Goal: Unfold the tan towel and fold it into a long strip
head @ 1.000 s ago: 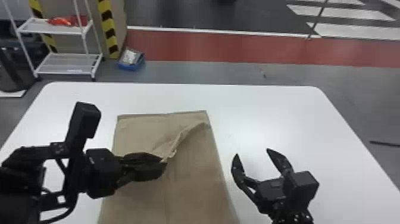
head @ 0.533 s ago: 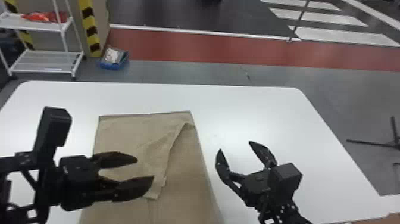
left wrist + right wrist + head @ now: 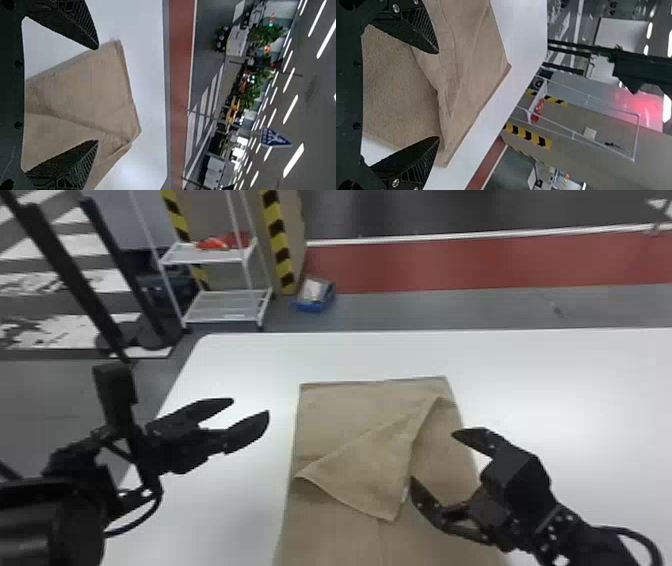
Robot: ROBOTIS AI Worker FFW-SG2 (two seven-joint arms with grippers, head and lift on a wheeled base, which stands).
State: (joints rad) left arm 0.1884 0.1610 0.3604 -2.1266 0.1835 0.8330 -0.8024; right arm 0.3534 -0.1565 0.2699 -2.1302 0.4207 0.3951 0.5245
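Showing a tan cloth towel (image 3: 345,415) with a slanting flap (image 3: 372,475) on a white table (image 3: 565,380), black two-fingered left gripper (image 3: 250,407) at left, matching right gripper (image 3: 432,456) by the towel's right edge, both spread empty, probably for regrasping.

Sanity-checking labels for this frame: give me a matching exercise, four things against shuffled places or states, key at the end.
1. Left gripper
2. Right gripper
3. Towel
4. Blue tray

A. On the floor beyond the table
B. Open, at the towel's right side
C. Flat, with a pointed flap turned over on top
D. Open, left of the towel

Pairs: 1-D, 2-B, 3-C, 4-A
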